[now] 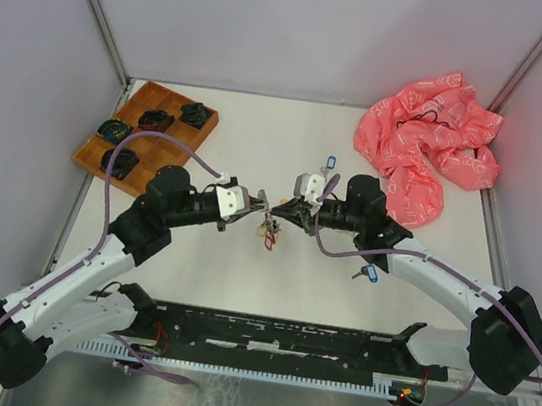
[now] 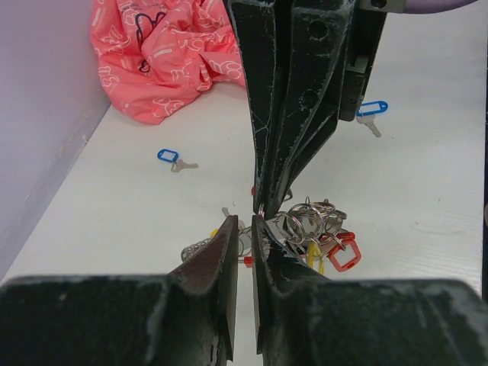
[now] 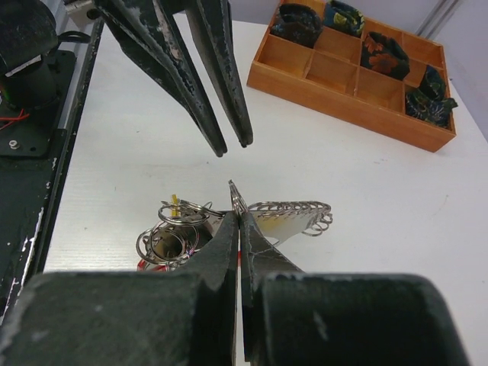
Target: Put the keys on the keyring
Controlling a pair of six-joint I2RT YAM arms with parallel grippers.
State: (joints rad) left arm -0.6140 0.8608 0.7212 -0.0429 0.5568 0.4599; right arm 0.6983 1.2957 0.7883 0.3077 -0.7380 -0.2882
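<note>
The keyring (image 1: 269, 229) sits at mid-frame in the top view, its cluster trailing down-frame from the two meeting tips. The right gripper (image 1: 277, 207) is closed tight, apparently pinching its top ring. The left gripper (image 1: 260, 203), just left of that pinch, is slightly parted and empty, so it is equally near.

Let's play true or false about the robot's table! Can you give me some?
The pink cloth lies in the far right corner. True.
The wooden tray is empty. False: dark coiled things sit in several compartments.
The right end effector is shut on the keyring. True.
A blue-tagged key lies loose on the table. True.
The left end effector grips a red-tagged key. False: its jaws stand apart, holding nothing.
</note>
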